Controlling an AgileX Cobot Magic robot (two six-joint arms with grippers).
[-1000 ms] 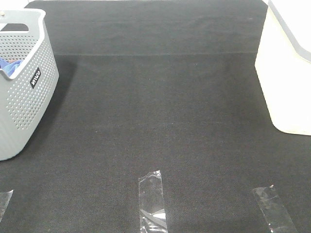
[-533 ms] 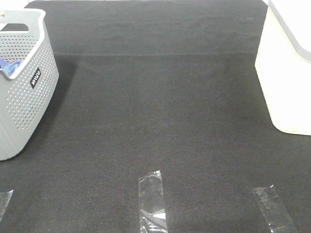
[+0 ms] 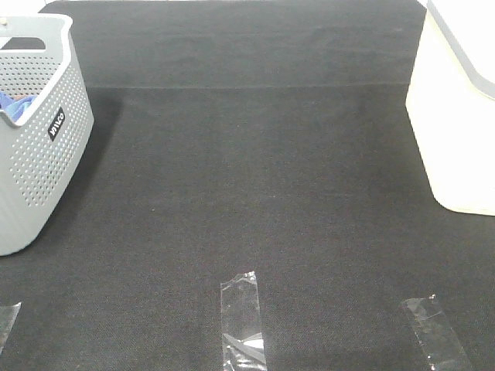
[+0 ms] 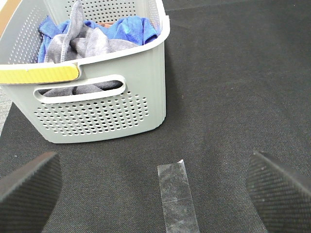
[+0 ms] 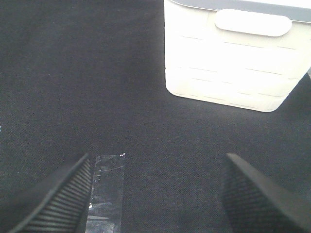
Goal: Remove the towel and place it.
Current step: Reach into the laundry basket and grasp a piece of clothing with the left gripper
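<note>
The towel (image 4: 92, 41) lies crumpled inside the grey perforated basket (image 4: 102, 114), tangled with a blue cloth (image 4: 131, 29). One grey fold rises against the basket's far wall, and another part shows through the handle slot in the near wall. A yellow strip (image 4: 39, 74) runs along part of the near rim.

The left claw (image 4: 155, 194) hangs above the dark counter (image 3: 255, 178), facing the basket and well short of it. Its two ribbed black fingers (image 4: 29, 187) stand wide apart with nothing between them. A strip of clear tape (image 4: 177, 199) lies on the counter below the gap. The claw touches neither basket nor towel.

The right claw (image 5: 158, 196) also sits above the counter, aimed toward a white bin (image 5: 228, 63) some way ahead. Its fingers (image 5: 53, 199) are spread, though a little less than the left pair, and hold nothing. Another piece of tape (image 5: 107, 189) lies on the counter just beside one finger.

From the high camera neither arm is in view. The basket (image 3: 39, 154) stands at the left edge of the counter and carries a small black label (image 3: 56, 124). Only a bit of the blue cloth (image 3: 15, 104) shows over its rim, and the towel cannot be made out there. The white bin (image 3: 456, 131) stands at the right edge, well apart from the basket. Tape strips (image 3: 241, 321) lie along the counter's near side.
</note>
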